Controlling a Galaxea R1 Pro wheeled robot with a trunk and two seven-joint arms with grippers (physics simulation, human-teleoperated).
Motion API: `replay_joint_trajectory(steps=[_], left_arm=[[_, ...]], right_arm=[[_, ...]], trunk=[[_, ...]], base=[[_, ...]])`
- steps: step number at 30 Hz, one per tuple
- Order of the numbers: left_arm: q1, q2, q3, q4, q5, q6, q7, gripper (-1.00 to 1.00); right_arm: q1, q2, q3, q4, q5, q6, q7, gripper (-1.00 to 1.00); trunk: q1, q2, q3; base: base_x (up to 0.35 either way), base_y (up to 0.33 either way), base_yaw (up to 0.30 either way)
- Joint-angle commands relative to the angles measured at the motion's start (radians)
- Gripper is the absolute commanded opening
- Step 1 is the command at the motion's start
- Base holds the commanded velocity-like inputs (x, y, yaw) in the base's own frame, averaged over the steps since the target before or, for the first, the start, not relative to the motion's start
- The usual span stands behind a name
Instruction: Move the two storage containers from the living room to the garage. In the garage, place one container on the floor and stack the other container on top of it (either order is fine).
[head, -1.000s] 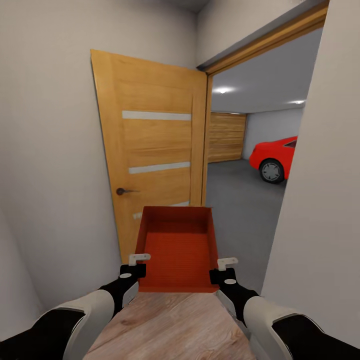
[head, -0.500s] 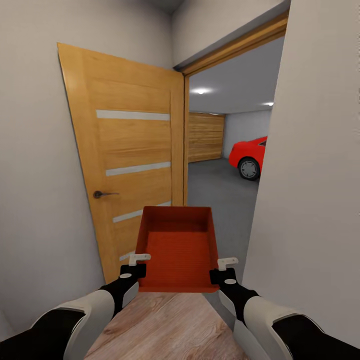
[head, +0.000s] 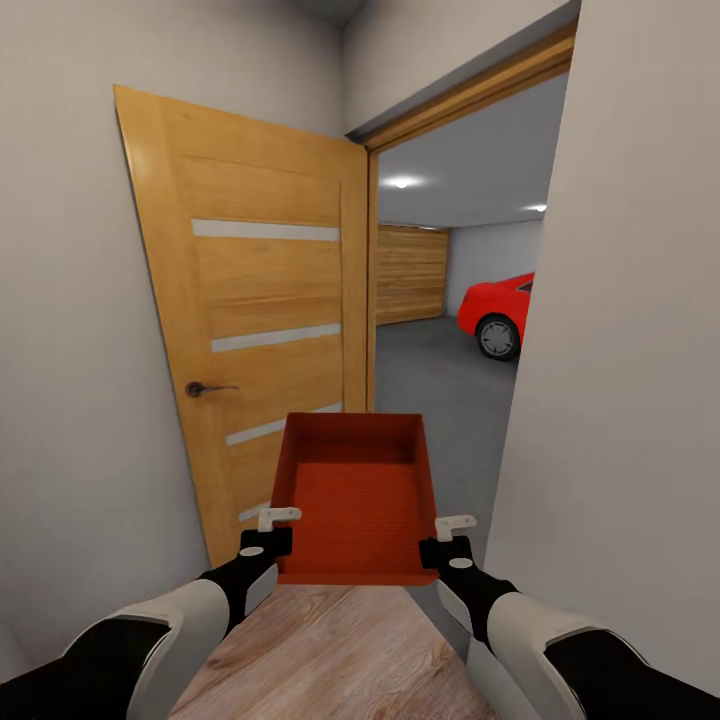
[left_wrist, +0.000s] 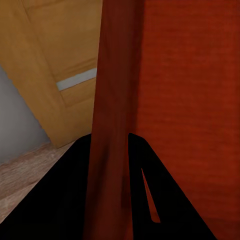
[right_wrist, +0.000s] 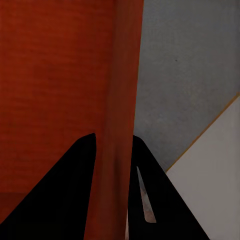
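Progress: one storage container carried to the garage doorway, nothing placed yet
Left gripper: jaws clamped on its wall
Right gripper: same, opposite wall
Left to do: set down, fetch second, stack

storage container: orange-red, matt, ribbed bottom
door: honey wood grain, satin
near floor: pale wood planks
garage floor: grey, rough
car: glossy red

Home hallway: wood-plank floor, open wooden door, garage with red car.
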Motion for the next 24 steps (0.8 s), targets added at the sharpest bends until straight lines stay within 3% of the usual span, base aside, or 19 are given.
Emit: replay_joint_trajectory(steps=[1, 6, 17, 24], left_arm=[[-0.001, 0.0, 0.026, -0.01, 0.001, -0.023, 0.018, -1.0], [-0.001, 0.0, 0.026, -0.01, 0.001, -0.023, 0.018, -1.0], [-0.001, -0.001, 0.026, -0.01, 0.001, -0.023, 0.018, -1.0], [-0.001, -0.002, 0.026, -0.01, 0.001, -0.023, 0.018, -1.0]], right_arm=[[-0.001, 0.005, -0.001, 0.006, -0.025, -0.006, -0.007, -1.0], [-0.001, 0.005, -0.001, 0.006, -0.025, -0.006, -0.008, -1.0], [-0.001, 0.005, -0.001, 0.006, -0.025, -0.005, -0.007, -1.0], [-0.001, 0.005, -0.001, 0.006, -0.024, -0.005, -0.008, -1.0]], trunk=[[0.0, -0.001, -0.001], [0.0, -0.001, -0.001], [0.0, -0.001, -0.001], [0.0, -0.001, -0.001]], base=[[0.0, 0.0, 0.0], [0.0, 0.0, -0.055], [0.0, 0.0, -0.214], [0.114, 0.091, -0.03]])
